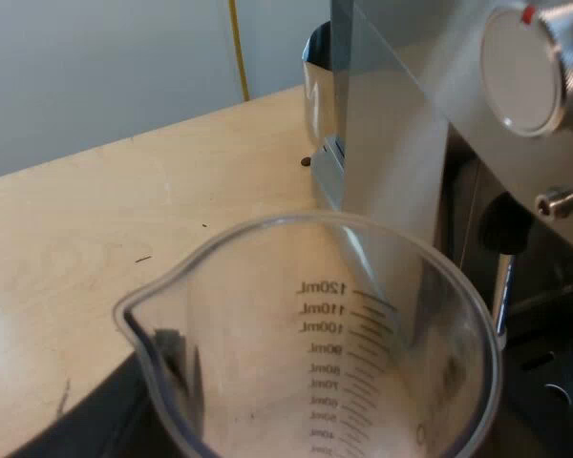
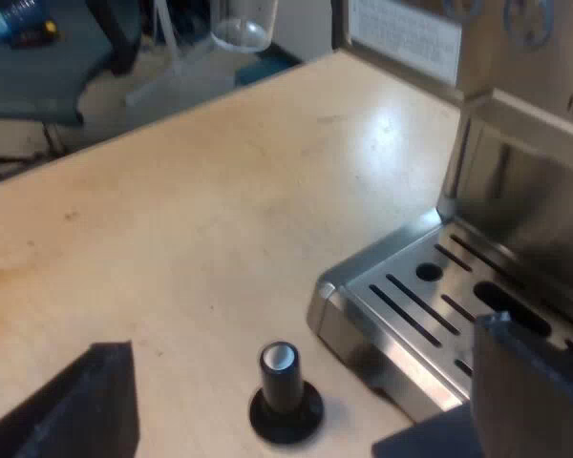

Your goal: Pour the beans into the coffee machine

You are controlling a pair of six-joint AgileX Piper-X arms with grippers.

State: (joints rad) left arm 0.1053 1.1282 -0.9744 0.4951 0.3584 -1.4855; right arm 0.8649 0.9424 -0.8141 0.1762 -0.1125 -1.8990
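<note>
A pale wooden desk [image 1: 124, 219] runs out to a grey wall [image 1: 76, 76]. The left pincer [image 1: 306, 410] pinches a clear plastic measuring glass with millilitre marks [image 1: 363, 315], held upright close beside the brushed-steel espresso machine [image 1: 392, 143], with its rim below the machine's round dial [image 1: 530, 72]. The spout points away from the machine, whose top lies higher, so I judge the glass must rise and turn before tipping. Its bottom is hidden. The right pincer [image 2: 301, 420], spread and empty, hangs over a black-knobbed tamper [image 2: 285, 386] near the machine's slotted drip tray [image 2: 401, 286].
</note>
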